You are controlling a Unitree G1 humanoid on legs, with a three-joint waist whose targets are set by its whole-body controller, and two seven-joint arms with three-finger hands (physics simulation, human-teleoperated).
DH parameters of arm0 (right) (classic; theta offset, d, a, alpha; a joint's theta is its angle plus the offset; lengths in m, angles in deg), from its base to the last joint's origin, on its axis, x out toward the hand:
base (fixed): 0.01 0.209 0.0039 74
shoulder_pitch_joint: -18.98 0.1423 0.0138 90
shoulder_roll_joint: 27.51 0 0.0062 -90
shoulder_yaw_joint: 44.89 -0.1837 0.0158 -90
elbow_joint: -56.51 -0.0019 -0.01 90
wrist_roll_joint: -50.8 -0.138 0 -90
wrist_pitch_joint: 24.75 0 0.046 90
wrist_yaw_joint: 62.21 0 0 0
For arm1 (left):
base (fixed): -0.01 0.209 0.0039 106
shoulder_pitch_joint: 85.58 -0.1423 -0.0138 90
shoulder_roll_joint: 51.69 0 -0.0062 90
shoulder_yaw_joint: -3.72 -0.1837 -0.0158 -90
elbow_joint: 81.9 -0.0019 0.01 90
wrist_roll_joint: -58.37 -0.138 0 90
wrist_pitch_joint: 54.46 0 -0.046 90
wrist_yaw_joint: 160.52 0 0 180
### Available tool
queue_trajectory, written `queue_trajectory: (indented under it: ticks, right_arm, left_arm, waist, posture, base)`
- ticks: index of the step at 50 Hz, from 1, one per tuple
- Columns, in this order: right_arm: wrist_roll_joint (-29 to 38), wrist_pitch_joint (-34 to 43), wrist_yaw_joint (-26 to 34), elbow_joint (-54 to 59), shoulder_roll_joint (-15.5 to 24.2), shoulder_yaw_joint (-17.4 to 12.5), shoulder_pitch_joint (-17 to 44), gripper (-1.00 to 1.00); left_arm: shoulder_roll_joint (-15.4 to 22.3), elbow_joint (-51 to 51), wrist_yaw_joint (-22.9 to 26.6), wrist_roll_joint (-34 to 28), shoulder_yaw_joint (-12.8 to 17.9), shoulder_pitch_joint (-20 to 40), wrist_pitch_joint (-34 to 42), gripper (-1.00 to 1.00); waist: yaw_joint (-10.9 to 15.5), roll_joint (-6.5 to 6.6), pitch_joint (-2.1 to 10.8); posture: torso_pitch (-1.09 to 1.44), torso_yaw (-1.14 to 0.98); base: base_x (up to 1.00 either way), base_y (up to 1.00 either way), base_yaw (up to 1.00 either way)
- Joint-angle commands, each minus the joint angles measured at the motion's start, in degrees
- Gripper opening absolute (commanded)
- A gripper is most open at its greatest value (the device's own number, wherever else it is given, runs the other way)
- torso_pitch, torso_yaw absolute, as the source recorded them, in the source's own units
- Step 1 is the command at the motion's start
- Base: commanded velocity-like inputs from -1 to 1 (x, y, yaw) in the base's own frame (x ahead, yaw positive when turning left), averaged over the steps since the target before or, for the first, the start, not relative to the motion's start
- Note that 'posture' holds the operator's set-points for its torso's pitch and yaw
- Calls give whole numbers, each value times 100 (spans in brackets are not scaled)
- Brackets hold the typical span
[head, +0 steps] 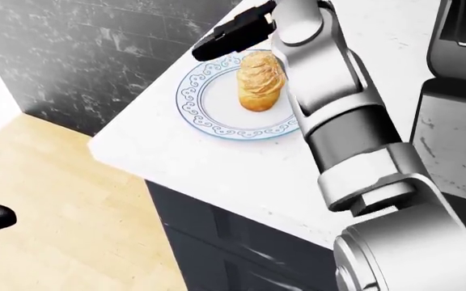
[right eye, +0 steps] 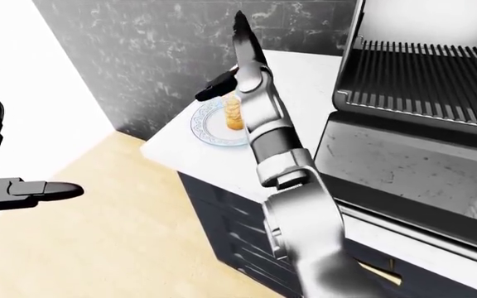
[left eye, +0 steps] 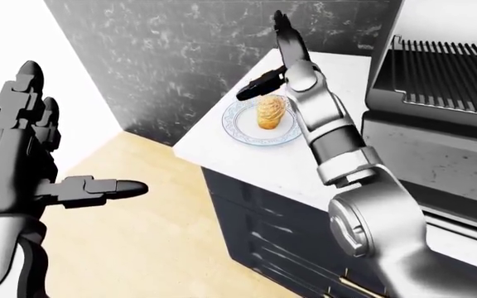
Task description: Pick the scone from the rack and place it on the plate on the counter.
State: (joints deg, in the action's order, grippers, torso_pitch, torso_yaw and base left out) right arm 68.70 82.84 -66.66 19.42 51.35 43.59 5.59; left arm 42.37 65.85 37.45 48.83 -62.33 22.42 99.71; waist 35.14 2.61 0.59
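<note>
The golden, ridged scone (head: pixel 260 81) stands on the white plate with a blue patterned rim (head: pixel 194 110), near the left corner of the white counter (head: pixel 192 163). My right hand (left eye: pixel 262 56) hovers just above the scone, open, fingers pointing up and its black thumb (head: pixel 231 31) sticking out to the left; nothing is in it. My left hand (left eye: pixel 77 127) hangs open at the left of the left-eye view, well away from the counter and empty. The metal rack (right eye: pixel 429 74) at the upper right holds nothing I can see.
A steel grill (left eye: pixel 437 143) with its lid up fills the counter to the right of the plate. Dark cabinet fronts (left eye: pixel 263 230) run below the counter. A black marbled wall (left eye: pixel 180 56) stands behind, and wooden floor (left eye: pixel 155 248) lies at the left.
</note>
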Motion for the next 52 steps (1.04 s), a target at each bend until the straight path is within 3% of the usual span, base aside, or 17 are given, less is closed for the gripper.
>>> queue_trajectory:
  ticks: [1,16,24,30,31,34,52]
  right_arm:
    - [-14,138,58,-658,68,-1,283,100]
    - [-2,1373,495,-2667,112,30,62,100]
    - [-30,2720,831,-4465,183,11,2,100]
    - [-45,2757,829,-4512,194,25,-9,100]
    - [21,3412,1097,-5419,329,34,-22,100]
    - [82,3659,1209,-5803,390,45,-94,100]
    - [242,4689,1825,-7006,1002,-147,17,100]
  left_arm:
    - [72,125,-29,-41,60,94,-123,100]
    - [151,225,68,-40,148,163,47,100]
    - [191,150,35,-60,68,253,64,100]
    - [190,148,34,-62,65,254,62,100]
    - [215,121,31,-60,58,307,74,100]
    - [222,148,47,-57,93,280,82,100]
    - [213,225,169,-74,325,174,43,100]
  waist:
    - [4,0,153]
    - [9,-16,113]
    - [33,-43,63]
    - [16,-32,61]
    - [12,-33,68]
    - [41,-74,45]
    - [43,-87,-12]
  posture:
    - [0,52]
    - [0,52]
    - [0,52]
    - [0,52]
    - [0,52]
    - [0,52]
    - [0,52]
  base:
    - [0,0,0]
    - [0,0,0]
    - [0,0,0]
    - [0,0,0]
    - [0,0,0]
    - [0,0,0]
    - [0,0,0]
